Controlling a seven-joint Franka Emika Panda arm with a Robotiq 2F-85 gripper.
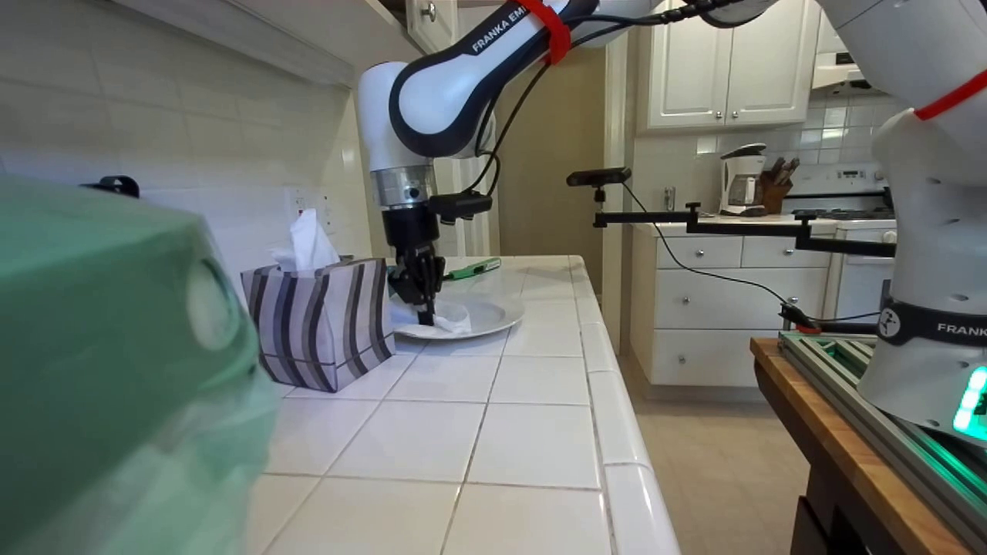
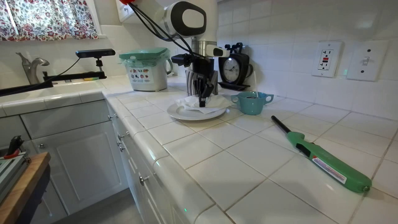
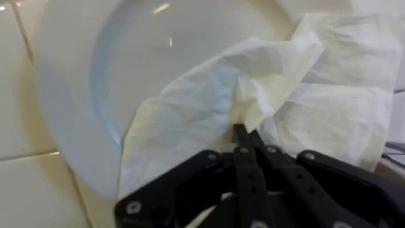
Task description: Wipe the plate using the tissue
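Gripper (image 3: 247,130) points down over the plate (image 3: 161,53), jaws narrow, fingers drawn together with a bunched fold of the tissue (image 3: 190,117) pinched at the tips. Tissue position: on the plate, spread in creased layers around the fingertips. In the wrist view it covers part of the plate's flat centre and part of its rim; one portion extends past the rim.

Remaining items are located from the plate. Striped tissue box (image 1: 324,331): upright, just beside the plate, a white sheet (image 1: 311,240) projecting from its top. Turquoise two-handled cup (image 2: 252,105): in an exterior view, just to the right of the plate. Green lighter (image 2: 329,163): in an exterior view, lying in front and to the right of the plate, well apart from it. Black clock (image 2: 231,69): behind and to the right of the plate. White container with green lid (image 2: 141,75): behind and to the left of the plate. White tiled counter (image 1: 532,432): under the plate.
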